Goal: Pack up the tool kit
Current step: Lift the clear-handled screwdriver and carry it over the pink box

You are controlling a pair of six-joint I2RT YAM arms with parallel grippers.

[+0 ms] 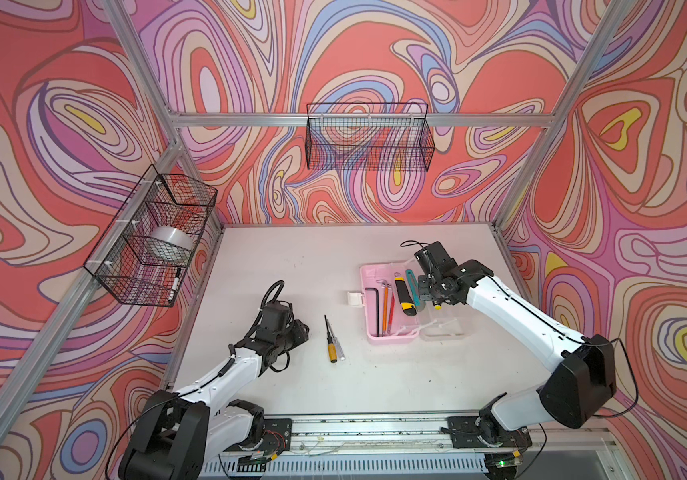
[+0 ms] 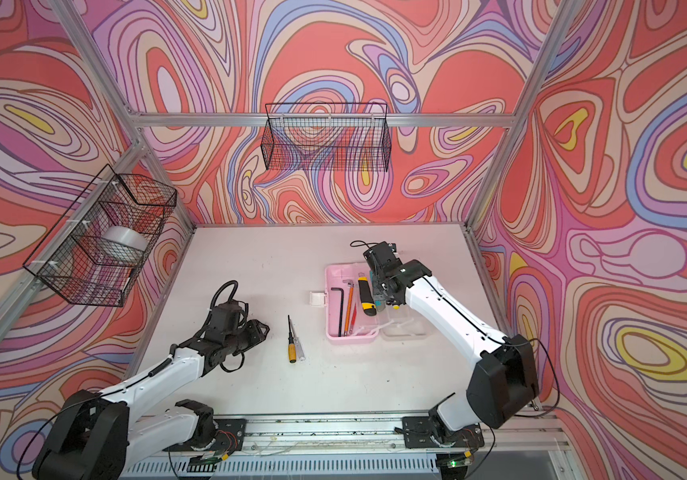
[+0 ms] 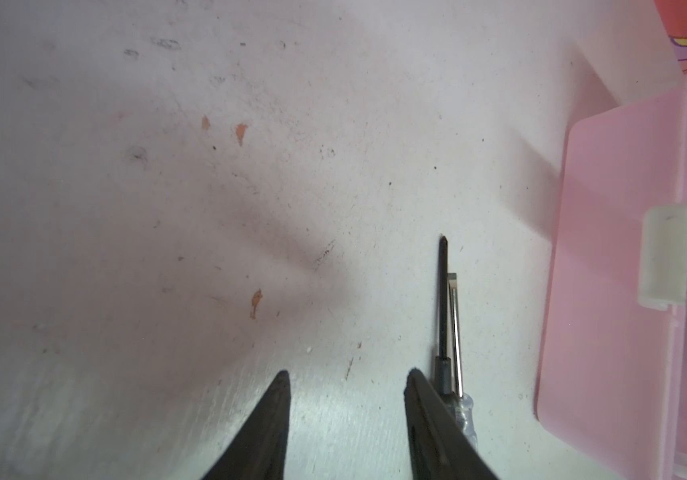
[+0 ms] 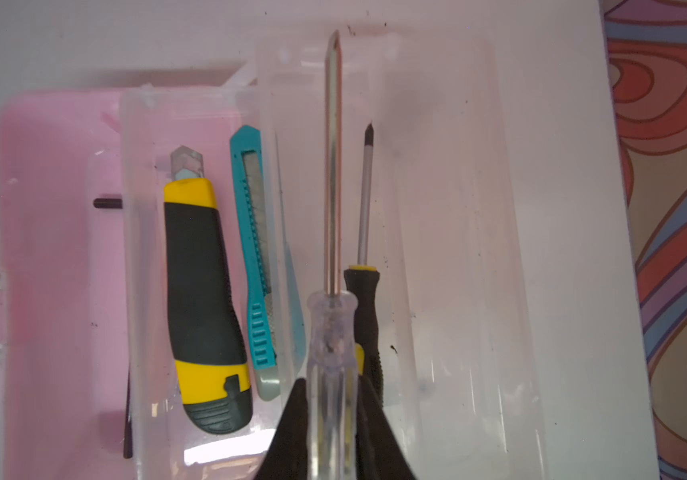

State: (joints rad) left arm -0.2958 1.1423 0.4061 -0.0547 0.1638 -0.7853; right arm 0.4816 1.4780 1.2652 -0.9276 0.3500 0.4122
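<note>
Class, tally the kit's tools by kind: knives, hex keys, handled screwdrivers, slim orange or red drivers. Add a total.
Knives: 2, yellow-black knife, teal knife.
Hex keys: 2, black hex key, silver hex key.
Handled screwdrivers: 4, yellow-handled screwdriver, clear screwdriver beside it, held screwdriver in right pincer, black-yellow screwdriver.
Slim drivers: 2, orange driver, red driver.
Total: 10.

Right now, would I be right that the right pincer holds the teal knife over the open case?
Not quite: the right pincer holds a clear-handled screwdriver over the open case; the teal knife lies inside it, as the right wrist view shows.
</note>
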